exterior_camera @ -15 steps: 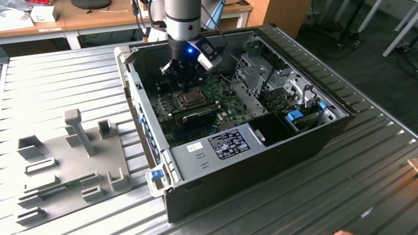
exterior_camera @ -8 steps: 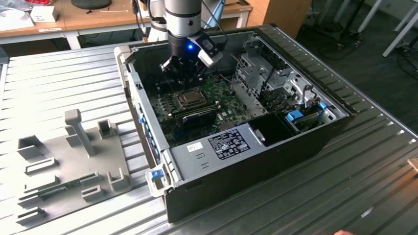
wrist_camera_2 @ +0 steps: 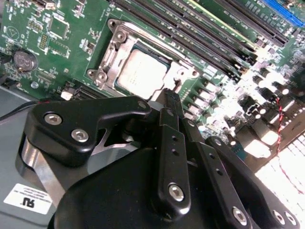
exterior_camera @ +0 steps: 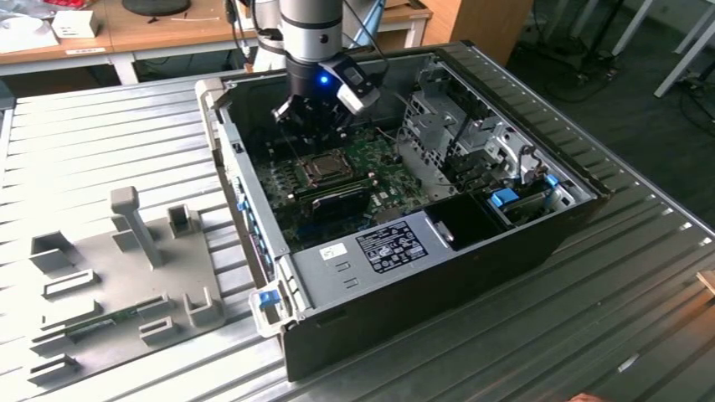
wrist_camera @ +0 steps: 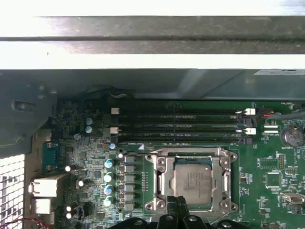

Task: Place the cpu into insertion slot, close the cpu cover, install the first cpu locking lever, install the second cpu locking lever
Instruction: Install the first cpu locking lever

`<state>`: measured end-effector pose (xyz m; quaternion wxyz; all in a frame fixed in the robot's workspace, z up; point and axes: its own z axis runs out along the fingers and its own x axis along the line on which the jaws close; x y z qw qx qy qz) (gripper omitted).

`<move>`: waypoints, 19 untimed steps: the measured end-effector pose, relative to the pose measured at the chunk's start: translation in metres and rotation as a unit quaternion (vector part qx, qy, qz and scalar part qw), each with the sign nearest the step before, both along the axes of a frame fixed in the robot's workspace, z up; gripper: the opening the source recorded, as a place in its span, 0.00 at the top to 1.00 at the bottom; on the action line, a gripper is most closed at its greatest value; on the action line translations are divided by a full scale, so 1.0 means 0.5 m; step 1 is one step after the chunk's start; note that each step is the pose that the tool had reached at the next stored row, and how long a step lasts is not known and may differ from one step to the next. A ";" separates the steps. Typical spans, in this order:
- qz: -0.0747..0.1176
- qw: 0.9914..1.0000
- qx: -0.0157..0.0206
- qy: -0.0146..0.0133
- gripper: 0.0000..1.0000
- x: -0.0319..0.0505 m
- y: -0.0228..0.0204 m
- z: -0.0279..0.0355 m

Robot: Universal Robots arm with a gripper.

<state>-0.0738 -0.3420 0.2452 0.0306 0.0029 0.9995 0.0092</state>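
On the ribbed metal table [exterior_camera: 625, 276] lies the open computer case [exterior_camera: 447, 285]. Inside, the cpu [wrist_camera: 193, 180] sits in the insertion slot [wrist_camera: 192, 162] under the lowered cpu cover [wrist_camera: 161, 181]. The gripper [wrist_camera_2: 170, 94] is pinched together, holding nothing, at the cover's edge. A wooden desk [exterior_camera: 167, 33] stands behind.

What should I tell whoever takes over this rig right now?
Hand: looks shut, with nothing seen in it. Its tips are at the edge of the cover.
Chip: lying in the socket on the green board.
Done: the chip is placed and the cover lies flat over it.
Left: the two locking steps. I cannot tell whether either is done.
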 end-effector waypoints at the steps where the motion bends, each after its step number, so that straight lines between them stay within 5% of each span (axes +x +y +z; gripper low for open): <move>1: 0.000 1.000 0.000 -0.001 0.90 -0.004 0.0001 0.000; 10: 0.000 1.000 0.000 -0.006 0.90 -0.029 0.0001 0.000; 19: 0.000 1.000 0.000 -0.006 0.90 -0.030 0.0001 0.006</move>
